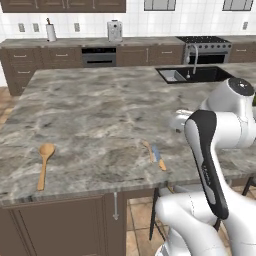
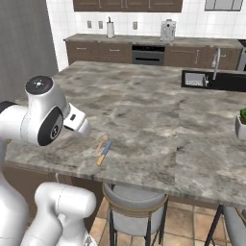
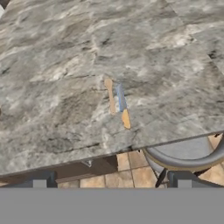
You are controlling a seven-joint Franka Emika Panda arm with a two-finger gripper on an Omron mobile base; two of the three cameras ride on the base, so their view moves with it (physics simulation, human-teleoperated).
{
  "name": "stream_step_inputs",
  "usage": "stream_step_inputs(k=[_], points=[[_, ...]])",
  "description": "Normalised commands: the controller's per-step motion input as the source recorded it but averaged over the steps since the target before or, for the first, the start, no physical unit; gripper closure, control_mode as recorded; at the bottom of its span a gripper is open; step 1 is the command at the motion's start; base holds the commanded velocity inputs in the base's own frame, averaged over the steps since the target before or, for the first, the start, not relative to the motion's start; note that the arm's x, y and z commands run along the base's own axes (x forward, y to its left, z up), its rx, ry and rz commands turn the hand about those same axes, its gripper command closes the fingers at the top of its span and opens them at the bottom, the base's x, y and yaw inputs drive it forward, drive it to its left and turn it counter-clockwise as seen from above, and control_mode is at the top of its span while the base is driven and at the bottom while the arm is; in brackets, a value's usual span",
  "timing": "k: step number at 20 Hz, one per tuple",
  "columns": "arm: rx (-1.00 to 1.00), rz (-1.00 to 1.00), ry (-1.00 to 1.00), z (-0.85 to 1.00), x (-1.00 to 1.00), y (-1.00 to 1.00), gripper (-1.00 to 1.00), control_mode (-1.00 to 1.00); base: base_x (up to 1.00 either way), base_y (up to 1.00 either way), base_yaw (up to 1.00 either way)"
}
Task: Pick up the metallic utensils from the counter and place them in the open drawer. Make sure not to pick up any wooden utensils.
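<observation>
Dark end effector (image 3: 111, 181) tips wide apart, holding nothing, above metallic utensils (image 3: 119, 103) on counter (image 3: 65, 57).

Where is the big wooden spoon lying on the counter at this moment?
In the left base view the wooden spoon lies near the counter's front edge, far left of the two small metallic utensils, above the dark cabinets.

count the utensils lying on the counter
3: a wooden spoon near the counter's front left edge, and two small slim utensils, a golden one and a blue-bladed one, lying close together further right.
</observation>
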Motion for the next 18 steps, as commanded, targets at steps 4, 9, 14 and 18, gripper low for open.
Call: stream_step_inputs(k=[4,9,14,18], points=[[-0.01,0.00,0.03,-0.43,0.46,0.00,-1.00,-1.00,0.00,0.00,0.00],[-0.06,0.00,0.08,-0.58,0.34,0.00,-1.00,-1.00,0.00,0.00,0.00],[-0.07,0.00,0.09,-0.58,0.23,0.00,-1.00,-1.00,0.00,0.00,0.00],[-0.02,0.00,0.13,-0.45,0.20,-0.01,-1.00,-1.00,0.00,0.00,0.00]])
